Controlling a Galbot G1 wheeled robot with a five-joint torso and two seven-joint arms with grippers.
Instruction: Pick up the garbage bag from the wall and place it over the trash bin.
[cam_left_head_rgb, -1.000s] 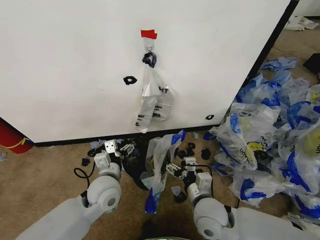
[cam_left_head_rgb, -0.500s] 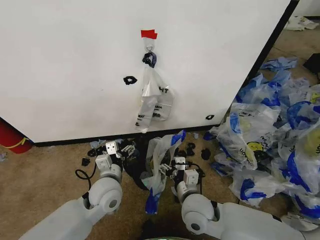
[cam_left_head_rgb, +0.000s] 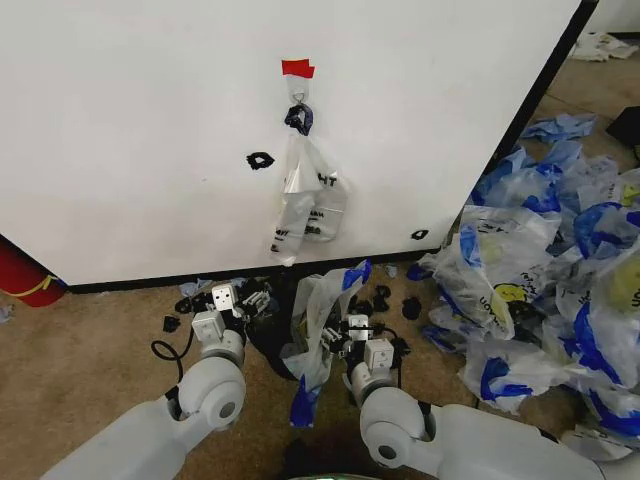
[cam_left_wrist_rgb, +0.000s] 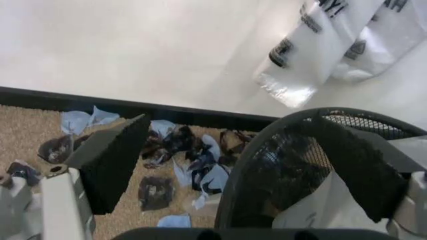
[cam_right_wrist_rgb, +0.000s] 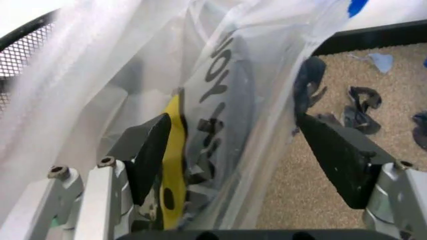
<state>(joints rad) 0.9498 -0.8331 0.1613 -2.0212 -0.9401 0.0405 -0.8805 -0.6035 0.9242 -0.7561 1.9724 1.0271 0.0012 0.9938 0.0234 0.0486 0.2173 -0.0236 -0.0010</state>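
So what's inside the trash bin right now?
Part of the garbage bag droops over the rim of the trash bin; white plastic shows through the mesh. The bin's bottom is hidden. Both the left gripper and right gripper are open.

Dark letters reading "YOU", seen sideways, are printed on the garbage bag (cam_right_wrist_rgb: 227, 95) lying between the spread fingers of the right pincer (cam_right_wrist_rgb: 247, 160). Dark lettering on the clear bag (cam_left_head_rgb: 305, 200) beyond both pincers cannot be read.
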